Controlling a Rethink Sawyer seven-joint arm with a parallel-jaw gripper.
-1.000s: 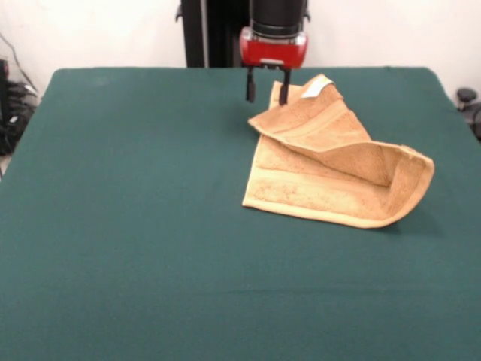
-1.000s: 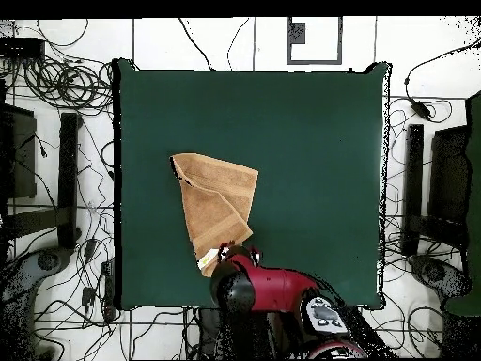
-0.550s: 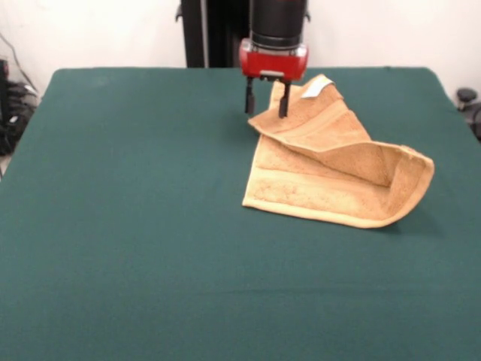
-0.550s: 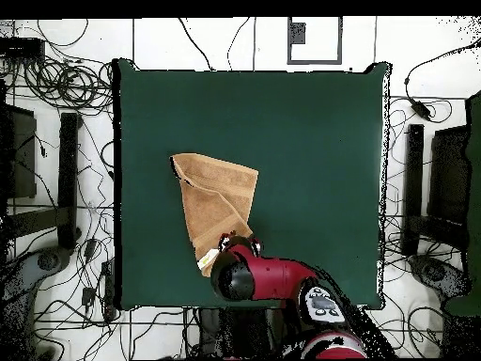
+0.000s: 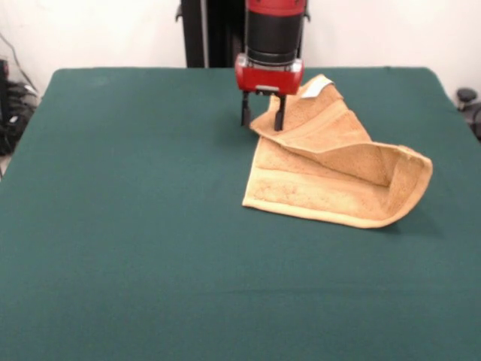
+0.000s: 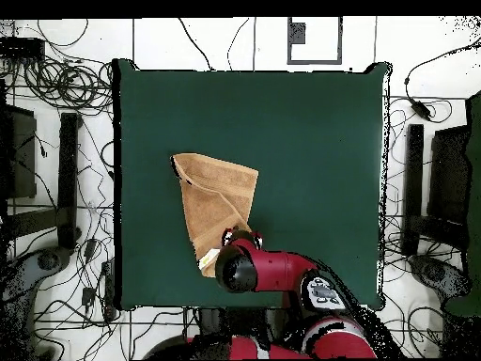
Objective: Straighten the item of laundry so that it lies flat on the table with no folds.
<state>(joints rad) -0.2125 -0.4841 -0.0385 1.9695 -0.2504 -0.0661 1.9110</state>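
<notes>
**Terry towel folded on green felt, claw poised at its far edge**

Green felt table (image 5: 135, 226), bare across the near half. Right of centre lies the orange-tan towel (image 5: 338, 177), doubled over itself: a flat lower layer with a woven band along the near hem, and an upper flap lying diagonally across it, with a raised, open fold at the right end. Small white tag (image 5: 313, 88) at the far corner. In the overhead view the towel (image 6: 218, 207) sits left of the table's centre, narrowing toward the robot.

At the towel's far-left edge, the gripper (image 5: 261, 113) hangs straight down from the red and black arm (image 5: 273, 37), wrist vertical. Its two dark fingers (image 5: 279, 117) stand apart, straddling the towel's raised edge, nothing pinched. Tips low, near the felt; contact cannot be told.
</notes>
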